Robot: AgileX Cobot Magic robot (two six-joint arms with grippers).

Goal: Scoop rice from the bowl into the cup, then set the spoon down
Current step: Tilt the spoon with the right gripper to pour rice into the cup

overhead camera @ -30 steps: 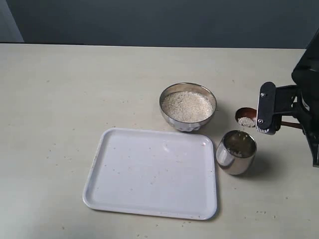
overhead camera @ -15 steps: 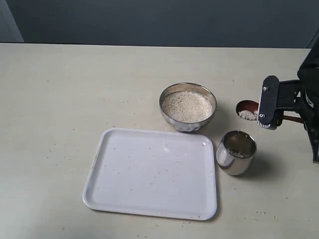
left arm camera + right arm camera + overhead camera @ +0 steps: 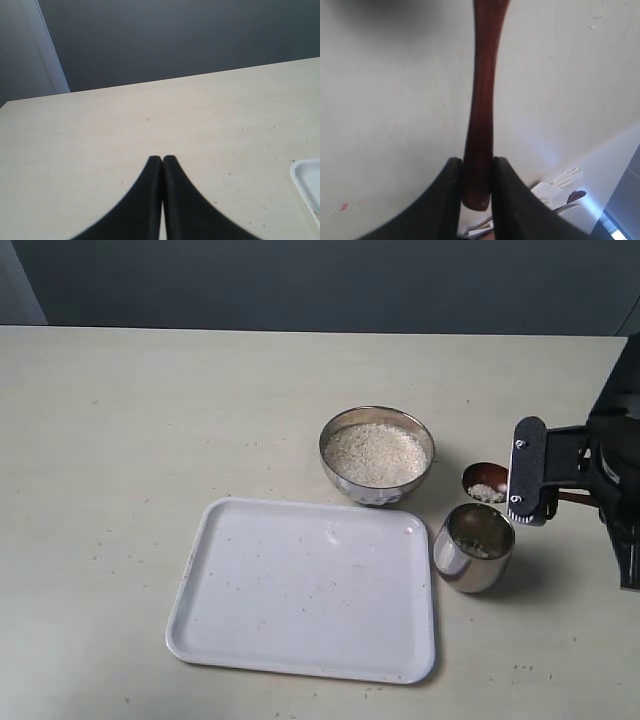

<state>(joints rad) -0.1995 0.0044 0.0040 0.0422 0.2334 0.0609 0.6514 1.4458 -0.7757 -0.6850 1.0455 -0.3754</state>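
Note:
The steel bowl (image 3: 377, 454) stands at mid-table, filled with white rice (image 3: 375, 452). To its right and nearer sits the small steel cup (image 3: 474, 546), a few grains showing inside. My right gripper (image 3: 545, 490) is shut on the handle of the reddish-brown spoon (image 3: 487, 483); its scoop holds a little rice just behind the cup's rim. In the right wrist view the spoon (image 3: 482, 100) runs between the right gripper's (image 3: 477, 165) fingers. My left gripper (image 3: 162, 160) is shut on nothing over bare table, out of the exterior view.
A white rectangular tray (image 3: 305, 585) lies in front of the bowl, its right edge close to the cup; its corner (image 3: 307, 187) shows in the left wrist view. Stray rice grains dot the tray and the beige table (image 3: 150, 420). A dark wall backs the table.
The spoon's scoop rose and went back, then came down and left toward the cup. It holds less rice than one second ago.

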